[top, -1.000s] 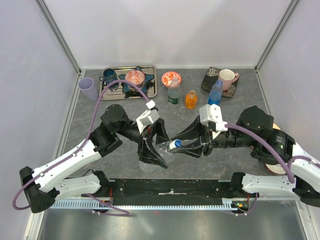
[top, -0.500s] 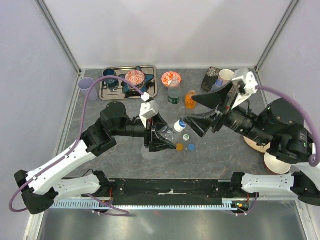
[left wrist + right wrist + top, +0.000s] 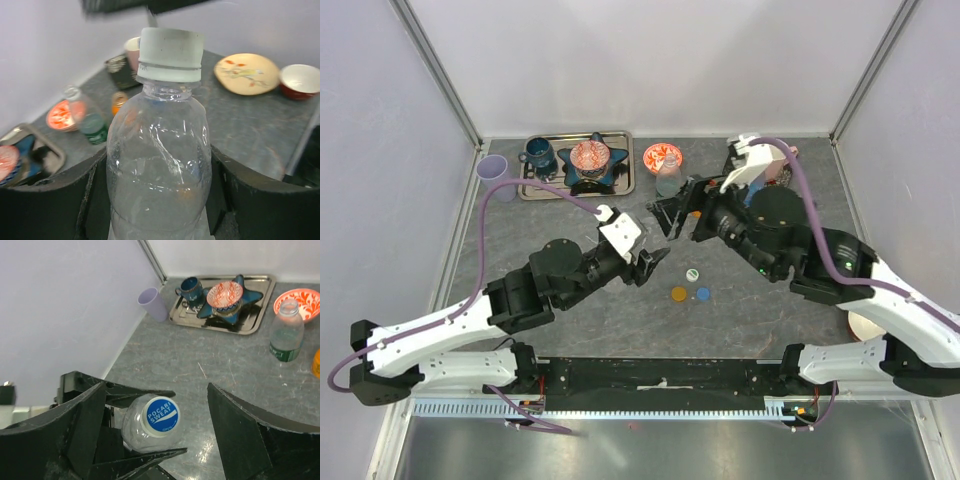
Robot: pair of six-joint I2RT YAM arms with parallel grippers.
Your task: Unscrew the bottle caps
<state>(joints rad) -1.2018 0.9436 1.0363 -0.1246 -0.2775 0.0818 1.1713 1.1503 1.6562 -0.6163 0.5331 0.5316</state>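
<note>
While the left tool (image 3: 159,172) gripped a clear bottle (image 3: 158,150) by its body, fingers pressed against both sides, the bottle's white-and-blue cap (image 3: 162,415) sat on its neck and faced the right tool (image 3: 156,390). That right tool was spread wide, one finger on either side of the cap, touching neither cap nor bottle. On the bench (image 3: 770,320), near the left tool's tips, lay three loose caps: a white-and-green cap (image 3: 691,273), an orange cap (image 3: 678,294) and a blue cap (image 3: 703,293). Beyond the right tool, a green-labelled bottle (image 3: 286,332) stood upright and uncapped.
</note>
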